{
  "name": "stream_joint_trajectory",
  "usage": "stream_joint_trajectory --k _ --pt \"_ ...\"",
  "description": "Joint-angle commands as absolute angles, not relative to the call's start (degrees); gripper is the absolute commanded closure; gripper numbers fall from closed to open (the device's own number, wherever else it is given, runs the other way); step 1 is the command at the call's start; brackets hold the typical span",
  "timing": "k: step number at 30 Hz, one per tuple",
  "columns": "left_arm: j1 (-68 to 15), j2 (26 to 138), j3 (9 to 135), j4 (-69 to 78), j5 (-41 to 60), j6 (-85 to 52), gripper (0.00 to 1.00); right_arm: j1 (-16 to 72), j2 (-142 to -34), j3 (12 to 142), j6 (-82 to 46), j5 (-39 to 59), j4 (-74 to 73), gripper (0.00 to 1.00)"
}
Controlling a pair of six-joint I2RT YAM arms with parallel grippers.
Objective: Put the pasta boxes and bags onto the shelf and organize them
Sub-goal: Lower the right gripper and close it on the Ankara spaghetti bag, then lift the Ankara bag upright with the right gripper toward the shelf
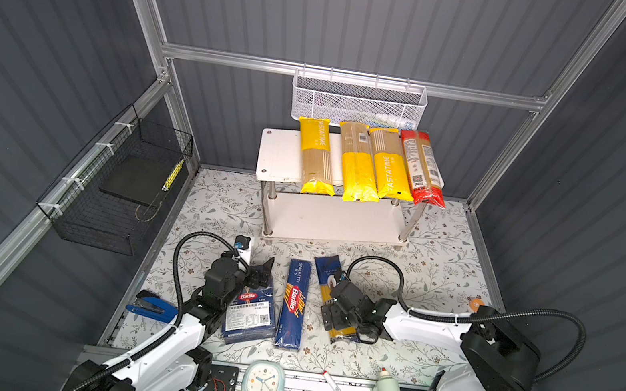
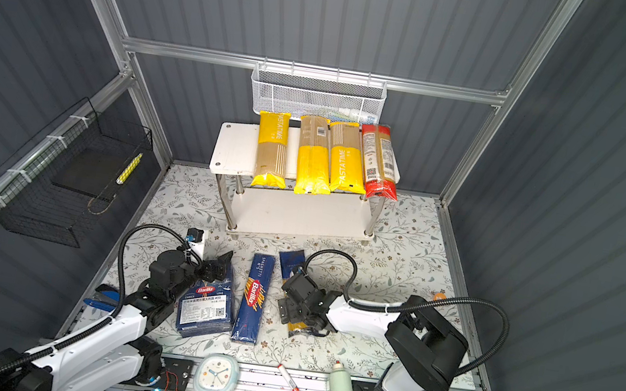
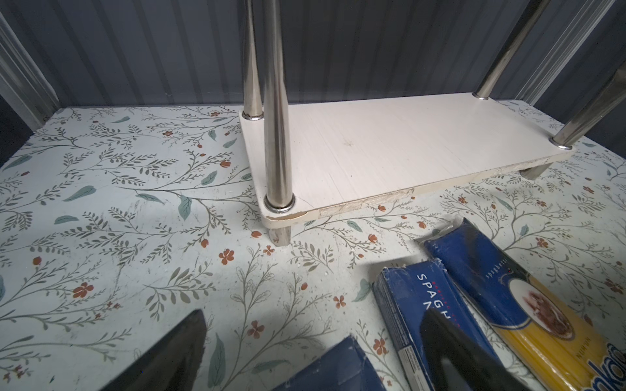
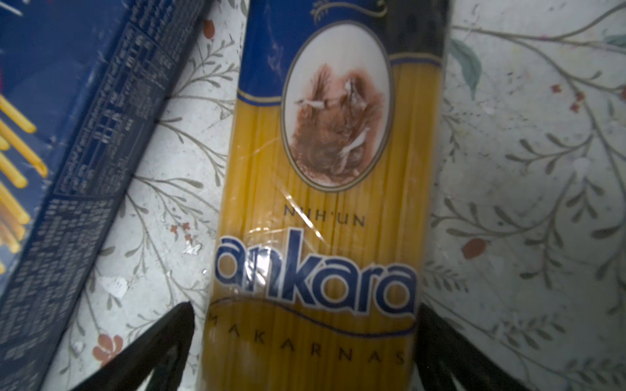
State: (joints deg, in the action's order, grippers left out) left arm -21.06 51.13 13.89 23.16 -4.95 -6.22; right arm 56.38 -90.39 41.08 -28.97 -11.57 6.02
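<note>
Right wrist view: your right gripper [image 4: 304,306] is released and spread wide, a finger on each side of the ankara bag [image 4: 321,203] lying flat down the frame's centre. In the left wrist view your left gripper [image 3: 315,315] gapes too, a corner of the wide Barilla box [image 3: 335,369] between its fingers at lower centre

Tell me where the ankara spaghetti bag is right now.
In both top views the ankara bag lies flat on the table, right of centre, beside the narrow Barilla box and before the shelf; the open right gripper straddles it.
</note>
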Motion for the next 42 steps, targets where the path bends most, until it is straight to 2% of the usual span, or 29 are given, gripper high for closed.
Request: stream_joint_trajectory --k 1,9,12,16,25,31,39,42 --pt "-21.09 50.54 15.47 23.88 -5.09 -6.28 0.01 56.31 -92.58 41.74 -29.18 -9.75 6.82 0.01" --pt "-21.1 50.56 15.43 23.82 -5.05 -6.26 0.01 56.33 -94.39 41.81 -30.14 -10.2 8.7 0.01" --pt "-21.09 50.47 15.29 23.82 -5.09 -6.29 0.01 56.29 -95.34 42.95 -30.22 -10.27 10.54 0.05" --pt "-21.09 50.32 15.21 23.84 -5.19 -6.24 0.01 56.34 -95.48 43.15 -30.07 -10.15 10.59 0.15" --pt "-21.09 50.25 15.21 23.9 -5.13 -6.24 0.01 56.32 -94.45 43.23 -30.79 -10.38 10.18 0.29" --pt "-21.09 50.18 15.12 23.95 -5.25 -6.25 0.01 56.33 -92.27 42.55 -32.33 -13.38 9.24 0.46" --pt "-21.1 50.43 15.29 23.83 -5.27 -6.37 0.01 56.32 -89.88 41.33 -32.74 -14.15 6.05 0.52" --pt "-21.12 50.13 15.16 23.93 -5.26 -6.34 0.01 56.3 -88.66 40.51 -33.54 -14.4 3.88 0.59"
